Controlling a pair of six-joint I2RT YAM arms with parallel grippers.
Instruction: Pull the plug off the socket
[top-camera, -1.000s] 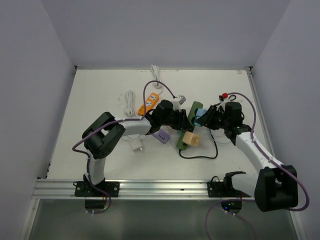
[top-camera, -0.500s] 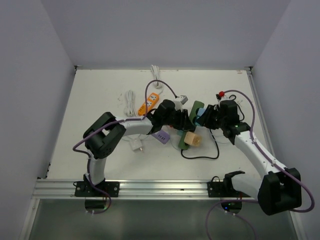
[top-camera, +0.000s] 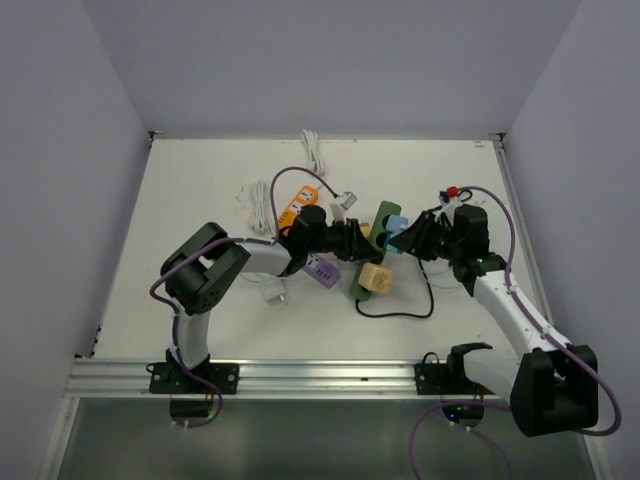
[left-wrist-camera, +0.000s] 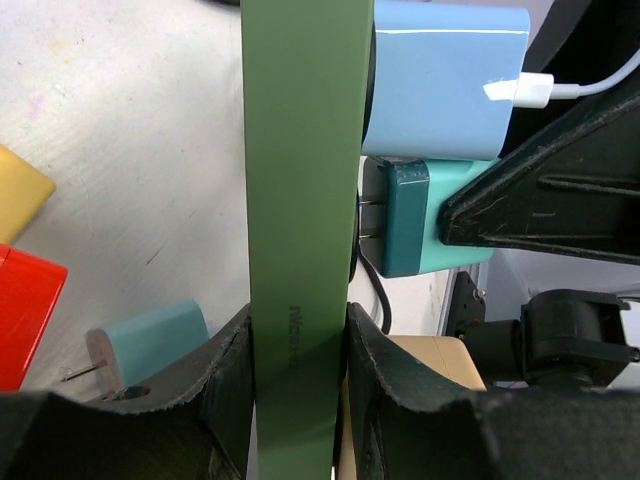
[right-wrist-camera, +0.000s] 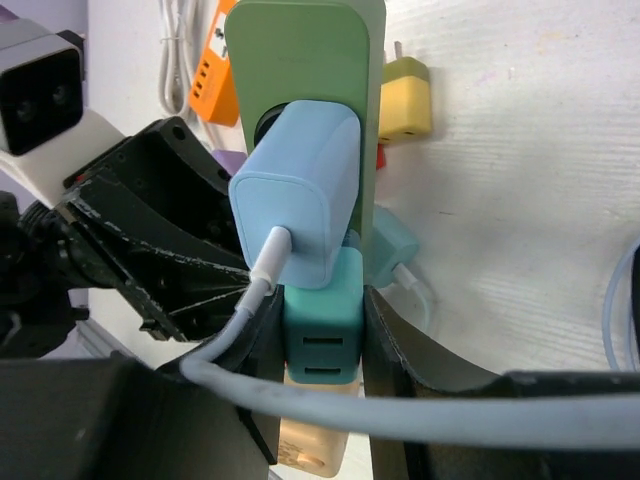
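Note:
A green power strip (left-wrist-camera: 300, 150) stands on edge between my left gripper (left-wrist-camera: 297, 380), which is shut on its lower part. Three plugs sit on its face: a light-blue adapter (right-wrist-camera: 300, 200) with a white cable, a teal plug (right-wrist-camera: 322, 330) below it, and a beige adapter (right-wrist-camera: 315, 440) lowest. My right gripper (right-wrist-camera: 322, 350) is shut on the teal plug from both sides. In the left wrist view the teal plug (left-wrist-camera: 420, 215) stands slightly off the strip, with its metal prongs showing in the gap. From above, both grippers meet at the strip (top-camera: 383, 216) mid-table.
Around the strip lie an orange power strip (top-camera: 300, 203), a coiled white cable (top-camera: 262, 205), a purple adapter (top-camera: 322, 270), a white adapter (top-camera: 272, 292) and a black cable loop (top-camera: 400, 310). A yellow plug (right-wrist-camera: 405, 100) and a pale teal plug (left-wrist-camera: 150, 340) lie close behind the strip.
The left wrist has drawn back to the left and the right wrist a little to the right, each keeping its grip. The strip's top end has shifted slightly.

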